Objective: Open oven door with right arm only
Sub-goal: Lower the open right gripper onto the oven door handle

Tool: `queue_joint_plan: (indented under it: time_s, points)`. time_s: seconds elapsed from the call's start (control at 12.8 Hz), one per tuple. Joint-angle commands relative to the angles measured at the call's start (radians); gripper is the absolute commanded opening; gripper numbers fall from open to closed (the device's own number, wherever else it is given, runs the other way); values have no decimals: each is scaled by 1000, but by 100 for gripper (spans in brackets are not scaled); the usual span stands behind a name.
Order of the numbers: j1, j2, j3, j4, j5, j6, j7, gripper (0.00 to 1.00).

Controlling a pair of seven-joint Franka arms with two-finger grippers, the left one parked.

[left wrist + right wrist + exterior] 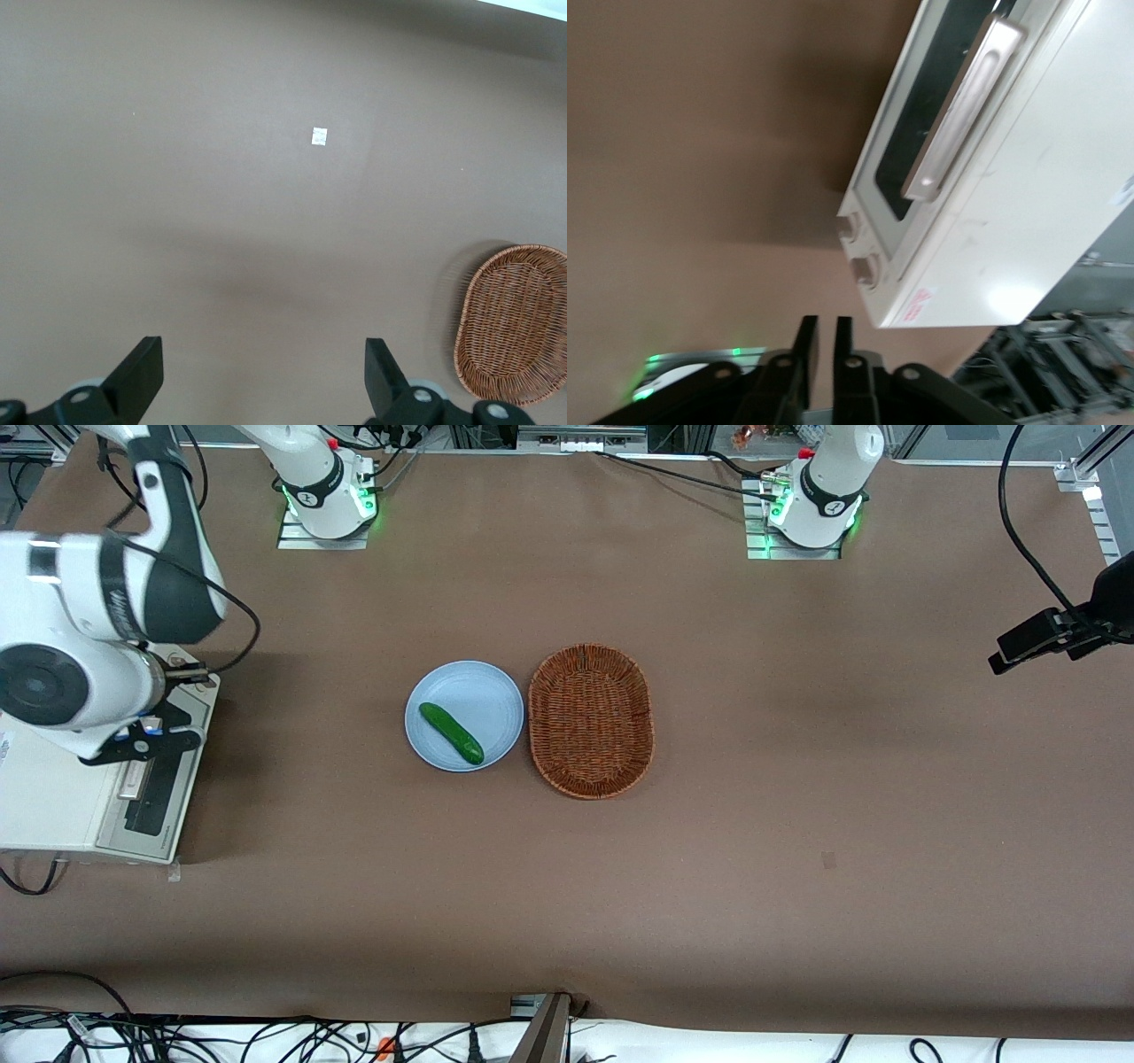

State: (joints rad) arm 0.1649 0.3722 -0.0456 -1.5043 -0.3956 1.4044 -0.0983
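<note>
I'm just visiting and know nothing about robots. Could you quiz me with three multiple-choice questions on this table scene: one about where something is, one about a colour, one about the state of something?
1. Where does the cucumber lie?
A. in the basket
B. on the plate
C. on the bare table

2. What colour is the plate?
A. light blue
B. red
C. black

3. How is the oven door now?
A. taken off
B. swung fully open
C. shut

Answers:
1 B, the cucumber rests on the plate, beside the wicker basket.
2 A, its rim shows pale blue around the cucumber.
3 C, the door lies flush in the oven's front with its handle untouched; the gripper hangs above the oven, fingers nearly together.
</note>
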Motion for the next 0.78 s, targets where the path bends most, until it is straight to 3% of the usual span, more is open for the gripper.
queue_joint_plan:
  time_s: [0.0,0.39,0.7]
  points:
    - [13,60,-2,10,-126,42,-3,0]
    - [-25,146,-13,13,-247,174,-79,0]
    - [-71,180,-11,7,-250,244,-104,0]
